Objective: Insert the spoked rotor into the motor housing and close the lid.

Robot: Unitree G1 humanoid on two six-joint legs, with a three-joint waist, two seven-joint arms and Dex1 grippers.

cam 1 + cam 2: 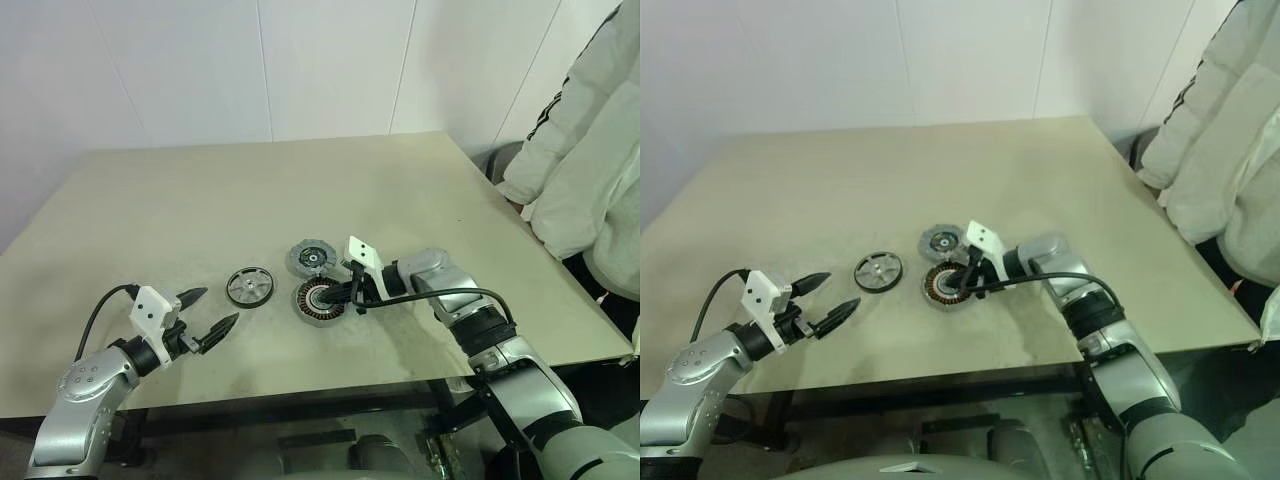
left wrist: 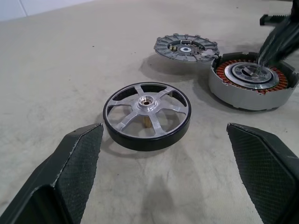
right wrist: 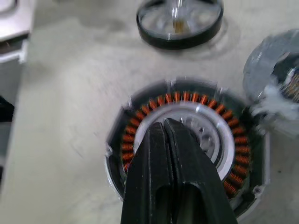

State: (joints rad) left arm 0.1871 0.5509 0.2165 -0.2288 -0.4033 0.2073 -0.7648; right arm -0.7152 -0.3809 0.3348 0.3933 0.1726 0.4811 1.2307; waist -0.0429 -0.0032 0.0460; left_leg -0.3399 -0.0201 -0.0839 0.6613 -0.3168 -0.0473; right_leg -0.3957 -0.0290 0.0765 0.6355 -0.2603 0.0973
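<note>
Both grippers are seen over a beige table (image 1: 200, 190) backed by white wall panels (image 1: 300, 70); a person's pale jacket sleeve (image 1: 580, 170) is seen at the right edge. From the head views, the left gripper (image 1: 212, 314) is spread wide near the spoked rotor (image 1: 249, 287); the right gripper (image 1: 350, 297) is pressed together over the motor housing (image 1: 312, 304), with the lid (image 1: 312, 258) just behind it.

From the left wrist, rotor, lid and housing are shown lying flat.

From the right wrist, the shut fingers (image 3: 175, 158) are seen above the housing's silver centre. No writing can be read.

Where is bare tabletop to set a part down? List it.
Free: the table behind the lid, and between spoked rotor and left gripper. Crowded: lid, motor housing and right gripper cluster tightly.
</note>
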